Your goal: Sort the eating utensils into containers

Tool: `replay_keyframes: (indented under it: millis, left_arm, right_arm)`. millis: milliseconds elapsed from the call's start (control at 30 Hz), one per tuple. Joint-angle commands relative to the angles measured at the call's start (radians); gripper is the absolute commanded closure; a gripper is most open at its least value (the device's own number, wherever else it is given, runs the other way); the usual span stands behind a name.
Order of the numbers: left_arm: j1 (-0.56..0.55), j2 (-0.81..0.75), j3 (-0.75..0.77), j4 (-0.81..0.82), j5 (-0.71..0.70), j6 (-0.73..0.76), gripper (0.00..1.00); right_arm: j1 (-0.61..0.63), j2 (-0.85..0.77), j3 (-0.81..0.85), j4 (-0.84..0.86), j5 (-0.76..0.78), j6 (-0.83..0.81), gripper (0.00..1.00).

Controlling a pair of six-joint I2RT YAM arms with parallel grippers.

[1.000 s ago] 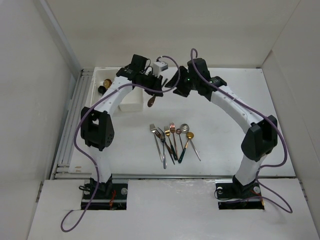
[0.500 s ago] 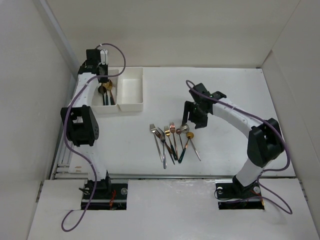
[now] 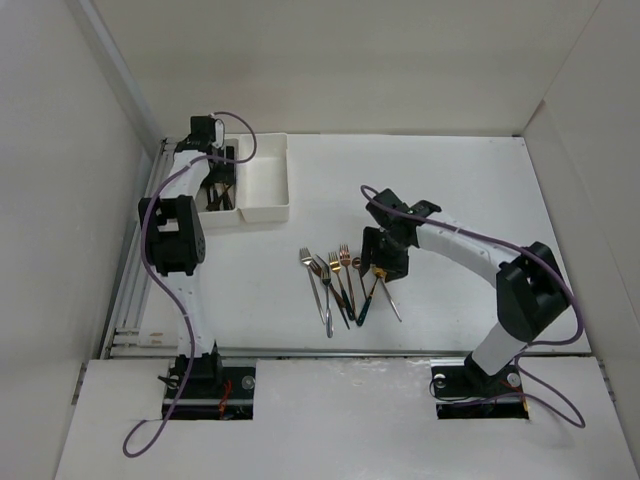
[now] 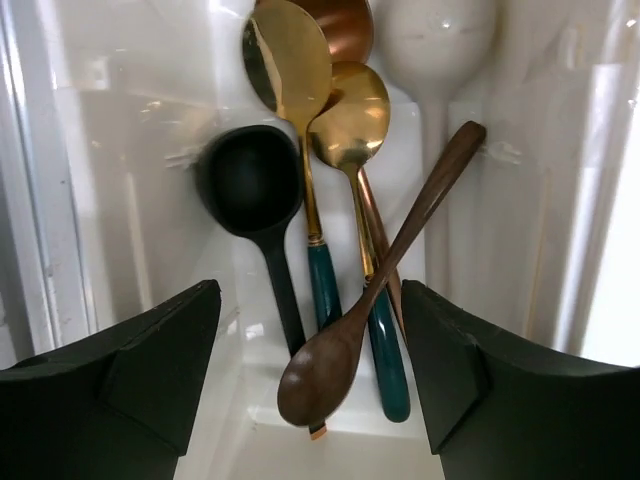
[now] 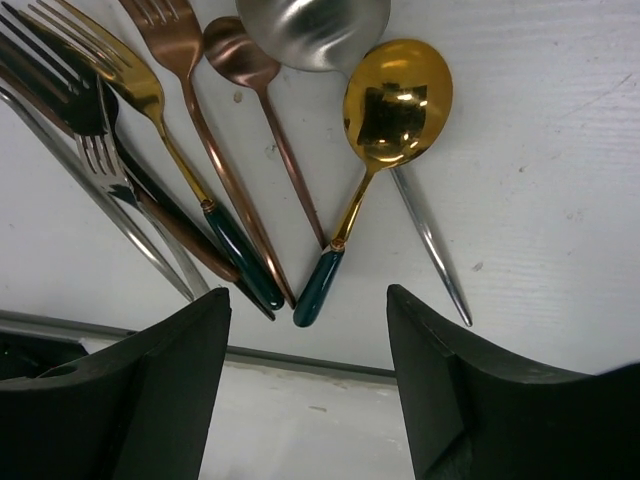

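Several eating utensils (image 3: pixel 340 285), forks and spoons, lie fanned out on the table. My right gripper (image 3: pixel 385 262) hovers open just over their right side. In the right wrist view its jaws (image 5: pixel 310 385) stand wide with nothing between them, below the gold spoon with a dark green handle (image 5: pixel 392 105), a silver spoon (image 5: pixel 312 28), a copper spoon (image 5: pixel 240 55) and the forks (image 5: pixel 130 85). The two white containers (image 3: pixel 287 185) sit at the back left. My left gripper (image 3: pixel 215 172) is over the left one, open (image 4: pixel 312 400), above a loose brown spoon (image 4: pixel 335 360) lying across gold spoons (image 4: pixel 350 125) and a black spoon (image 4: pixel 250 180).
The right container (image 3: pixel 265 175) shows only its white floor. A metal rail (image 3: pixel 135 290) runs along the table's left edge, and white walls (image 3: pixel 60 200) close in both sides. The right wrist view shows the table's near edge (image 5: pixel 300 360) just below the handles.
My left arm swung from the middle back to the left container and opened, leaving the brown spoon in it. My right arm came down from the back onto the pile.
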Motion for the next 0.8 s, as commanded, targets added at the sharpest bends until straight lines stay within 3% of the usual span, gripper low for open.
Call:
replay_keyframes:
  millis: [0, 500, 600, 633, 733, 767]
  left_arm:
    - [0.0, -0.088, 0.02, 0.007, -0.051, -0.02, 0.3]
    - [0.0, -0.338, -0.042, -0.028, 0.007, -0.011, 0.29]
    - [0.0, -0.354, -0.052, -0.038, 0.048, -0.011, 0.28]
    - [0.0, -0.364, -0.052, -0.048, 0.062, -0.011, 0.28]
    - [0.0, -0.374, -0.052, -0.059, 0.071, -0.011, 0.28]
    - [0.0, -0.386, -0.062, -0.059, 0.082, -0.011, 0.28]
  right_arm:
    - [0.023, 0.009, 0.002, 0.019, 0.004, 0.027, 0.31]
    - [0.083, 0.17, -0.06, 0.053, -0.03, 0.028, 0.38]
    - [0.083, 0.202, -0.069, 0.073, -0.03, 0.028, 0.49]
    - [0.083, 0.211, -0.069, 0.073, -0.03, 0.028, 0.62]
    - [0.083, 0.224, -0.08, 0.073, -0.021, 0.038, 0.79]
    - [0.083, 0.224, -0.08, 0.073, -0.008, 0.038, 0.89]
